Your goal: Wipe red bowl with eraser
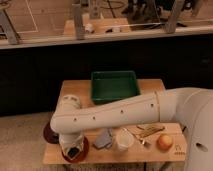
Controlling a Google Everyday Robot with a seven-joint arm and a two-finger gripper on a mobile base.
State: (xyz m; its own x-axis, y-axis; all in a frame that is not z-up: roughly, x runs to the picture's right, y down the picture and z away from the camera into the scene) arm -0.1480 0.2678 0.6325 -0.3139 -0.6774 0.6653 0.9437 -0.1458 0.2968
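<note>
At lower left, the end effector (73,149) holds the small dark rectangular eraser (74,151) above the round red bowl (83,151).

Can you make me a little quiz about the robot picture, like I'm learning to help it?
1. True or false: the gripper is over the red bowl at the table's front left corner.
2. What lies nearest the front right corner? A) green tray B) orange ball C) white cup
3. Fill in: the blue-grey sponge lies between the red bowl and the white ____.

Key: 1 true. 2 B. 3 cup.
</note>
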